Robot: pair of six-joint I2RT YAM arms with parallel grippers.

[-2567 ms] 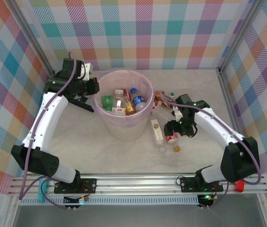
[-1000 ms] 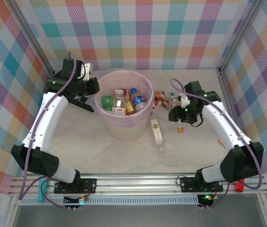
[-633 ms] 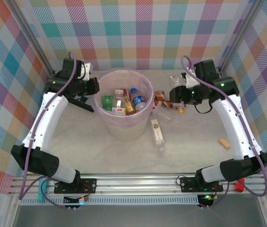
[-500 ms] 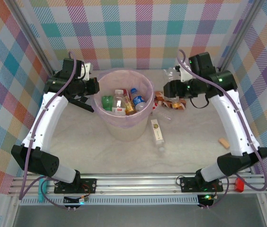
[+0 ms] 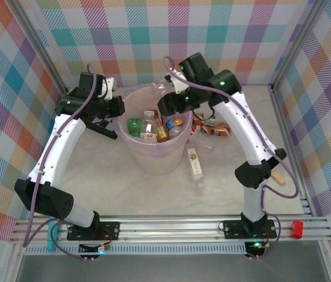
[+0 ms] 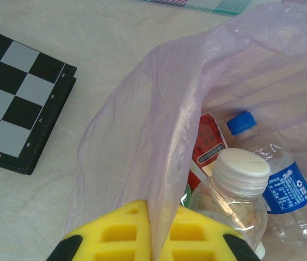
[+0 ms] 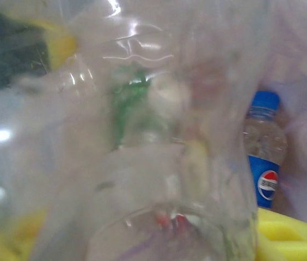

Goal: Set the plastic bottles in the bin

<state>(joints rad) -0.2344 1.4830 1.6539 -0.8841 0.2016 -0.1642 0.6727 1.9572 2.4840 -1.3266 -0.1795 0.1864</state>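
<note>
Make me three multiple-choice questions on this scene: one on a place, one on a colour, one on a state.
1. The right claw holds a clear bottle where? A over the bin; B over the checkerboard; C beside its base.
2. The blue-label bottle has a cap that is: A red; B blue; C green.
3. The left claw is: A wide open; B shut on the bag; C gripping a bottle.
Answers: 1 A, it hangs above the bin's mouth; 2 B, the cap shows blue; 3 B, it pinches the lilac film.

Right tool (image 5: 166, 106), gripping a clear bottle (image 7: 142, 163), swung from the table's (image 5: 148, 197) right side to over the bin (image 5: 154, 164)
</note>
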